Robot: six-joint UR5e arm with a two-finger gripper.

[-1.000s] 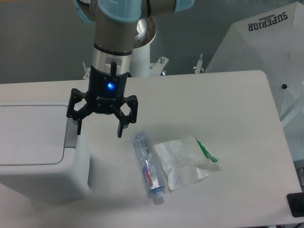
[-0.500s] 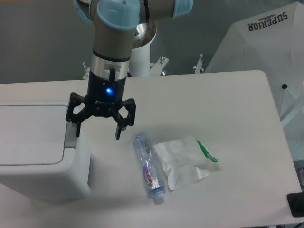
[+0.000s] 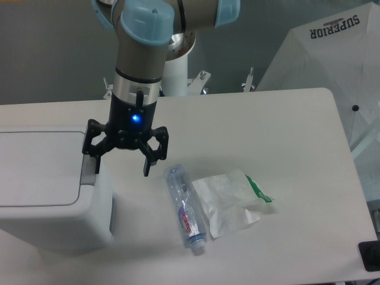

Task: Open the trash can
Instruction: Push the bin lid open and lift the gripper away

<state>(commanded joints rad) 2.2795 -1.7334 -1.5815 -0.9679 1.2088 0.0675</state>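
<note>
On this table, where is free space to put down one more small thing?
The far right of the table, behind the crumpled plastic wrapper, is bare. So is the front right corner beside it. It is crowded near the trash can, where the open gripper hangs beside the plastic bottle.

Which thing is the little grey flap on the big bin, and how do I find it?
Find the trash can, the big pale grey box at the table's left edge. Follow its flat lid to the right end, where the gripper hangs with fingers apart. The push tab is the small darker grey strip there, unlike the pale plastic around it.
</note>
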